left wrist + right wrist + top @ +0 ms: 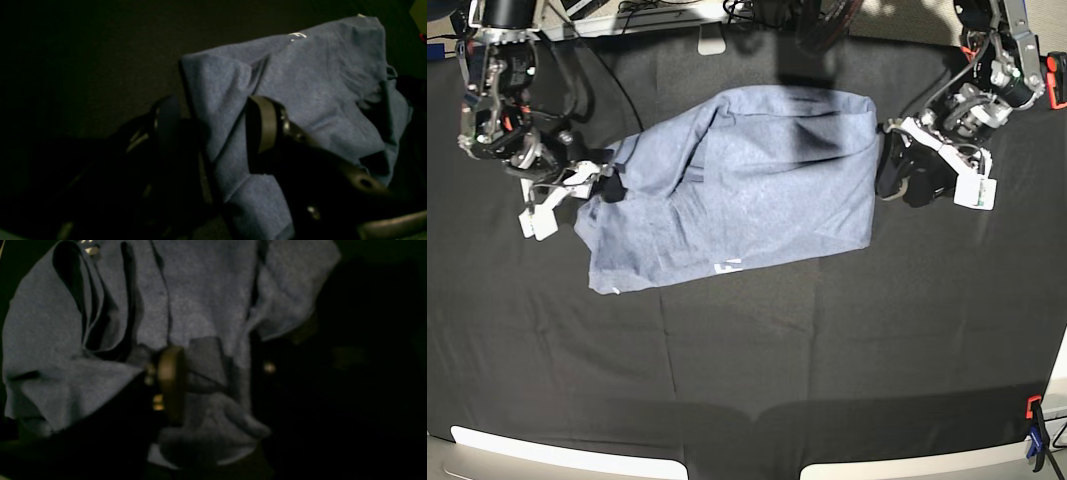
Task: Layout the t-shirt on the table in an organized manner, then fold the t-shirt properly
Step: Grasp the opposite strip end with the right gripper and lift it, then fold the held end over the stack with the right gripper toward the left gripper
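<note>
Soft blue-grey cotton t-shirt (747, 185), rumpled, upper centre of black fabric table (757, 370); left gripper (895, 172) part open w/ cloth below jaws, right gripper (599, 182) part-closed round edge, hold unclear; risk: 1-sided pull bunches shirt.

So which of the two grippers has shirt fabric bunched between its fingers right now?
The right gripper, at the t-shirt's crumpled sleeve end. The left gripper stands open at the straighter opposite edge, with cloth lying below its spread fingers.
</note>
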Controlling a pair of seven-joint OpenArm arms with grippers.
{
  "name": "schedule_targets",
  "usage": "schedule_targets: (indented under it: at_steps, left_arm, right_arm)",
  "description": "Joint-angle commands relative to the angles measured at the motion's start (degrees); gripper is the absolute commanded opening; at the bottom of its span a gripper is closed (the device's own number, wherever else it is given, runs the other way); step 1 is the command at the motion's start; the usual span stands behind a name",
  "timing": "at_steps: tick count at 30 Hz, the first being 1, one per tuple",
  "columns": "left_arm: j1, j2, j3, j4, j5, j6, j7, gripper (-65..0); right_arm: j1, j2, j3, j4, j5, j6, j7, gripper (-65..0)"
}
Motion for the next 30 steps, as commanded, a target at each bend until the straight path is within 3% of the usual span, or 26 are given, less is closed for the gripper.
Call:
schedule_targets:
  at_steps: [1, 3, 4, 12, 14, 18, 23, 30]
  left_arm:
    - [-0.28, -0.22, -0.22, 1.25, -1.36, -0.5, -1.36, -36.0]
    - [-0.28, -0.22, -0.22, 1.25, -1.36, -0.5, -1.36, -36.0]
    - [-0.28, -0.22, -0.22, 1.25, -1.36, -0.5, -1.33, -36.0]
    - [-0.26, -0.22, -0.22, 1.25, -1.33, -0.5, -1.29, -36.0]
    - [-0.24, -0.22, -0.22, 1.25, -1.33, -0.5, -1.11, -36.0]
    - [-0.04, -0.22, -0.22, 1.25, -1.33, -0.5, -1.09, -36.0]
    - [0.02, -0.24, -0.22, 1.25, -1.29, -0.5, 0.02, -36.0]
    - [0.07, -2.01, -0.24, 1.22, 1.25, -0.46, -0.02, -36.0]
  right_arm:
    - [0.17, 0.33, 0.09, 0.39, 0.17, 0.63, -0.98, -49.5]
    - [0.2, 0.35, 0.09, 0.39, 0.15, 0.66, 0.26, -61.9]
    - [0.17, 0.37, 0.09, 0.42, 0.13, 0.66, 1.2, -65.0]
    - [0.02, 0.0, 1.03, 10.1, -0.24, 0.63, -1.01, -65.0]
    - [0.02, -1.57, 0.92, 15.52, -0.26, 0.63, -1.9, -65.0]
    - [0.02, -7.8, -0.52, 26.27, -2.27, 0.61, -3.28, -65.0]
    - [0.04, -13.18, -12.33, 29.73, -12.24, 0.44, -2.47, -65.0]
    - [0.02, -17.84, -31.98, 29.7, -27.61, -5.42, -0.81, -65.0]
